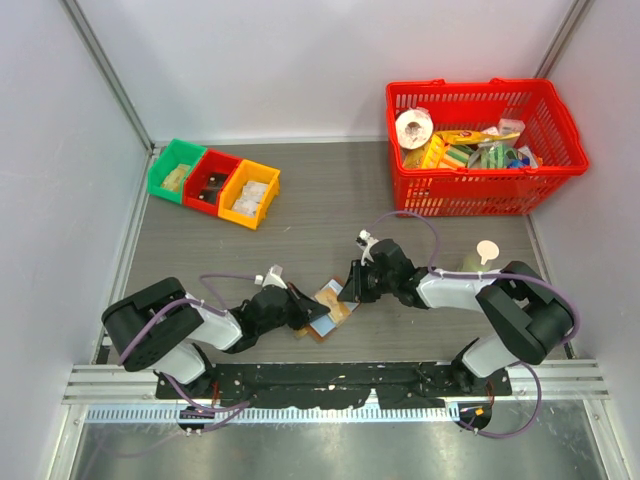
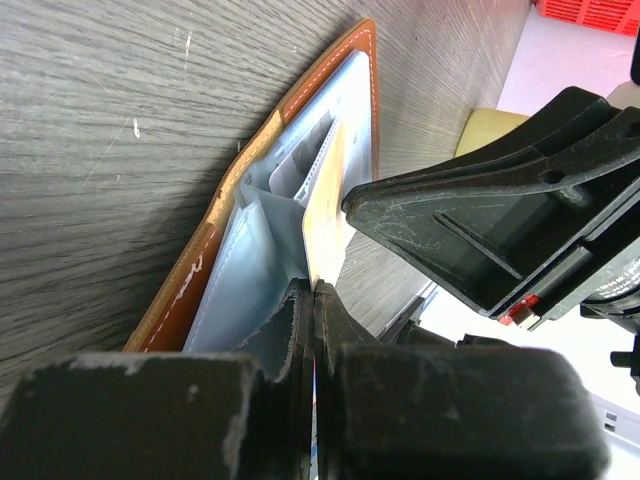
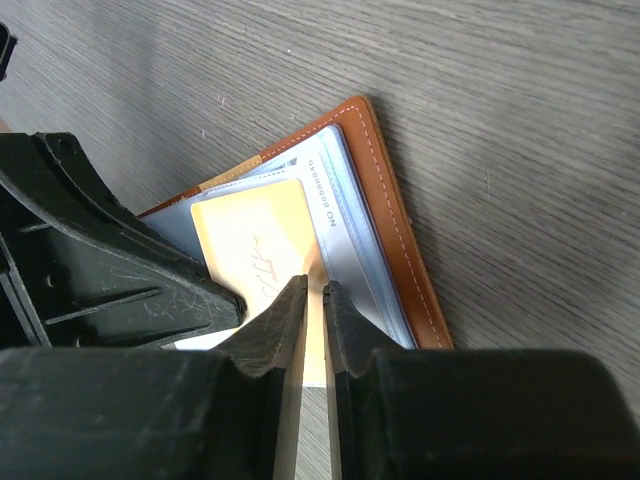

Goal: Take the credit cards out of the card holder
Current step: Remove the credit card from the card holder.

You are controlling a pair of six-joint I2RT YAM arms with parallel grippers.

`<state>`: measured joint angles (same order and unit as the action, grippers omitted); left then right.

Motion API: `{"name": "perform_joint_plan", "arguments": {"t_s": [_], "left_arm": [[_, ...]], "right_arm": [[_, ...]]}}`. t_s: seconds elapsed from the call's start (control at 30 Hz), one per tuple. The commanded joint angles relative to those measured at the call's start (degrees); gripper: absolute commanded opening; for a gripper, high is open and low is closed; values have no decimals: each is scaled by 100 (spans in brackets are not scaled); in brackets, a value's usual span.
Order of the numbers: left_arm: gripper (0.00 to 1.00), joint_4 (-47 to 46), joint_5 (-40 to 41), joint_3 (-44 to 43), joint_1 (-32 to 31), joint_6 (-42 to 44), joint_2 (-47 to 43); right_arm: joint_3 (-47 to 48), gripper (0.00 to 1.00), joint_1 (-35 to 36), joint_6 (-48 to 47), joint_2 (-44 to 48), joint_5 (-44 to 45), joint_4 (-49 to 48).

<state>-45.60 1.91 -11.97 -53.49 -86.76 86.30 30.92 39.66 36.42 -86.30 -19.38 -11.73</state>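
The brown card holder (image 1: 335, 312) lies open on the grey table between my two grippers, pale blue panels up (image 2: 190, 290) (image 3: 400, 230). A pale yellowish credit card (image 2: 325, 220) (image 3: 250, 235) sticks out of its pocket. My left gripper (image 1: 308, 312) (image 2: 314, 290) is shut on that card's edge. My right gripper (image 1: 352, 285) (image 3: 315, 290) hovers just over the same card with its jaws a narrow gap apart and nothing clamped between them. Another whitish-blue card (image 3: 340, 230) sits in the slot beside it. The two grippers almost touch.
A red basket (image 1: 480, 145) full of items stands at the back right. Green, red and yellow bins (image 1: 213, 182) sit at the back left. A pale yellow object with a round tan tag (image 1: 482, 256) lies beside the right arm.
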Motion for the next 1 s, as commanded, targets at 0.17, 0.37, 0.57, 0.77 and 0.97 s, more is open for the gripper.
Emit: {"name": "perform_joint_plan", "arguments": {"t_s": [0.17, 0.37, 0.57, 0.77, 0.97], "left_arm": [[19, -194, 81, 89, 6, -219, -105], [11, -387, -59, 45, 6, -201, -17], [0, -414, -103, 142, 6, -271, -122], [0, -327, -130, 300, 6, -385, -359], [0, 147, -165, 362, 14, -447, -640]], "right_arm": [[-253, 17, -20, -92, -422, 452, 733], [-226, 16, -28, -118, -493, 470, 733], [-261, 16, -46, -83, -580, 505, 733], [-262, 15, -99, -65, -677, 505, 742], [-279, 14, -116, -57, -730, 549, 751]]}}
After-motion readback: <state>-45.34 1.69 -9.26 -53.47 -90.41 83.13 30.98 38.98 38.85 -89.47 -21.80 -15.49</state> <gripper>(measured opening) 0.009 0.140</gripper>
